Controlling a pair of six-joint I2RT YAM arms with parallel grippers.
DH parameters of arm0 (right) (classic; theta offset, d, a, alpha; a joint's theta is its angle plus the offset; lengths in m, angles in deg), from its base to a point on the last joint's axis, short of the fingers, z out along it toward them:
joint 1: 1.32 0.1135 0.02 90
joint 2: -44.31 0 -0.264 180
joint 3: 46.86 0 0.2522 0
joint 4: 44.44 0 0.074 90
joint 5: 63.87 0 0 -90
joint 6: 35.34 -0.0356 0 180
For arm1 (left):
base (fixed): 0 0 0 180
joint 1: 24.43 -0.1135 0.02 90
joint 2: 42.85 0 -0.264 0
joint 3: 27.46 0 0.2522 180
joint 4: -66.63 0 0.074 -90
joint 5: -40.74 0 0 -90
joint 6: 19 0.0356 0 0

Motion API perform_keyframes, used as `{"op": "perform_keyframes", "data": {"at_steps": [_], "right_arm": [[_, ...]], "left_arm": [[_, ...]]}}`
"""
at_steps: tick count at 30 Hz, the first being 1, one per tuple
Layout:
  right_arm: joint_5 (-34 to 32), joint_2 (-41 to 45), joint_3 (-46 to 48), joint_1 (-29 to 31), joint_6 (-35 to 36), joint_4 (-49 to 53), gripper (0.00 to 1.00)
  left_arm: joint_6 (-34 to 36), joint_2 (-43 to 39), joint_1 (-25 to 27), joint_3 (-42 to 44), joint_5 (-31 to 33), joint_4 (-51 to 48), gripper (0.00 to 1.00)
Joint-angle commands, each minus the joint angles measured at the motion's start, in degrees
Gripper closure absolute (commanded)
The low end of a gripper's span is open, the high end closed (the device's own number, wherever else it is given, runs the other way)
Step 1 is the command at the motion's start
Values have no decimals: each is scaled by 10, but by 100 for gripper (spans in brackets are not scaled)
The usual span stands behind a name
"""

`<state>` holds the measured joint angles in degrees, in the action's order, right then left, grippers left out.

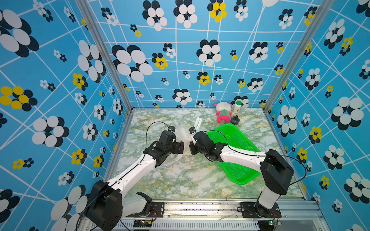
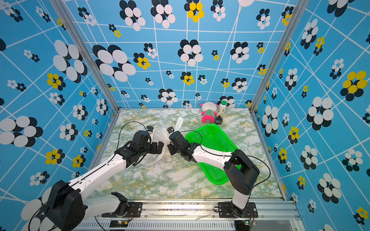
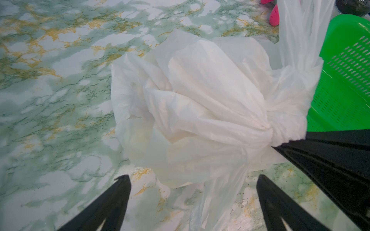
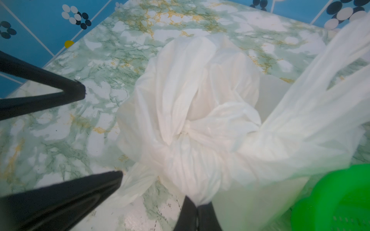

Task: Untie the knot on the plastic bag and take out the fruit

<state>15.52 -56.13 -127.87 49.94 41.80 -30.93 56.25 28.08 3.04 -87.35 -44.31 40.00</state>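
A green-and-gold marbled table (image 1: 180, 180) stands inside blue walls printed with black, white and yellow flowers. Near its middle, just beside the left edge of a green basket (image 1: 236, 144), sits the plastic bag (image 3: 200, 100), between the two arms.

The bag is thin, milky white and crinkled, bulging into a rounded lump with soft folds that all run toward the knot (image 4: 186, 130). There the plastic is gathered into tight pleats and twisted. A long flat handle strip (image 1: 198, 122) rises from the knot toward the back wall, and a second loose end (image 1: 179, 157) trails down toward the front edge. What lies inside cannot be made out beyond a faint yellowish tint under the skin.

The left gripper (image 3: 192, 180) has its fingers spread wide, one on each side of the bag's near flank, holding nothing. The right gripper (image 4: 197, 204) has its fingers pressed together on a bunched rope of plastic coming straight off the knot. In the left wrist view its black tip meets the knot itself.

At the back stand a pink-and-white plush toy (image 1: 223, 113), a white bottle (image 1: 237, 107) and a small dark round object (image 1: 235, 120), well apart from the bag.
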Motion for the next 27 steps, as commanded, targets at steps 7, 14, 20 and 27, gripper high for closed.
{"op": "perform_keyframes", "data": {"at_steps": [7,14,20,27], "right_arm": [[14,6,-6,3,-2,2,100],[13,2,-5,3,-2,1,100],[-4,7,7,3,-2,-1,100],[-21,22,38,-9,-23,-17,100]], "left_arm": [[10,51,2,-22,29,-3,3],[8,74,2,-73,61,-22,81],[9,72,3,-73,73,-17,100],[-40,8,-33,-20,119,-28,100]]}}
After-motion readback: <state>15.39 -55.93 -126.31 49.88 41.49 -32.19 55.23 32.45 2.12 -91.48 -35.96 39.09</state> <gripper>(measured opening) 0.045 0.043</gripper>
